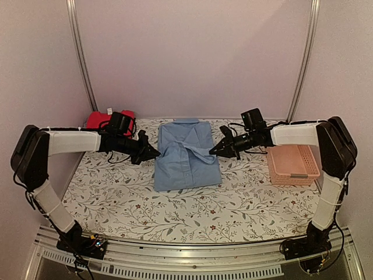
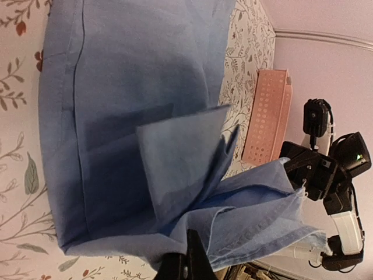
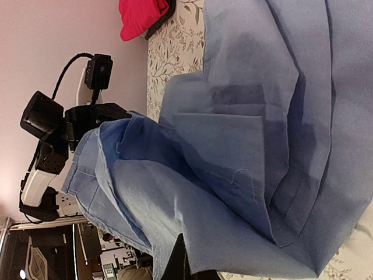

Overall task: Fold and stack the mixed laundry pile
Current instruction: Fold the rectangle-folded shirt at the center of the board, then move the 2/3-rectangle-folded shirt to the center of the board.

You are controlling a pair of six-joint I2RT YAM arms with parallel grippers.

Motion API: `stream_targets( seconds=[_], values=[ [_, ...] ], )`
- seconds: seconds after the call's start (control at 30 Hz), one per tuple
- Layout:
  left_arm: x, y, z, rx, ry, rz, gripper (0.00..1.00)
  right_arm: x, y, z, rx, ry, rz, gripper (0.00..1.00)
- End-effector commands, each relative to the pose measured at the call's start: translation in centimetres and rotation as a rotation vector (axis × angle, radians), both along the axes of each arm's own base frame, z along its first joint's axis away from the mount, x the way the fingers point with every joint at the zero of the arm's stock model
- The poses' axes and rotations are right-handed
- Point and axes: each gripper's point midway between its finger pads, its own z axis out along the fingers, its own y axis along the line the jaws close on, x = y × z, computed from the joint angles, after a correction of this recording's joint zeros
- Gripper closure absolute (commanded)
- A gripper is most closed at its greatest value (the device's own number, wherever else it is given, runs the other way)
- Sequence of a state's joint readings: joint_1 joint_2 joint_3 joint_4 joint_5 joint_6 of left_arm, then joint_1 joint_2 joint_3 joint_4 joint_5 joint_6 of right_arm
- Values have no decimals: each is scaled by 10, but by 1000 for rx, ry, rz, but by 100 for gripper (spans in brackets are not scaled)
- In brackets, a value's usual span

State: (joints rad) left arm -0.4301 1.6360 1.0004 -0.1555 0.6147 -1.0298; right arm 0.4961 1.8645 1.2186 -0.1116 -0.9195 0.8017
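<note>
Limp, light blue shirt [image 1: 186, 166] at counter [image 1: 175, 216] far middle, pinched tight by left hand [image 1: 156, 153] and right hand [image 1: 211, 150] at side hems; expect sag, grip seams.

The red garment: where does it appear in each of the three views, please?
Top external: red garment at the far left, behind the left arm.
Left wrist: not in it.
Right wrist: at the top edge, left of centre.
Shared landmark: the light blue shirt, seen in all three views.
</note>
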Motion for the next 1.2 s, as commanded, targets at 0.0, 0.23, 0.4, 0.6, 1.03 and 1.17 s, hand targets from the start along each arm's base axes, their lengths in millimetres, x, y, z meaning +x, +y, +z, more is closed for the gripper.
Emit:
stream_targets(
  seconds=[0.0,0.23,0.4,0.6,1.03,1.17],
  values=[
    [47,0,-11,-6,-20,-33,100,44,-3,-19,8,0,13,100],
    [98,1,-60,25,27,-9,100,98,-5,-66,4,54,-21,100],
    [119,3,-76,41,21,14,85,125,-11,-74,17,36,-41,82],
    [143,24,-35,76,-134,66,41,142,-17,-21,55,-96,-44,40],
    [40,-70,30,-81,-492,-352,0,46,-1,12,70,-219,185,46],
    [33,-110,0,-149,-440,-419,0,55,20,-19,109,-188,228,56]
  ],
)
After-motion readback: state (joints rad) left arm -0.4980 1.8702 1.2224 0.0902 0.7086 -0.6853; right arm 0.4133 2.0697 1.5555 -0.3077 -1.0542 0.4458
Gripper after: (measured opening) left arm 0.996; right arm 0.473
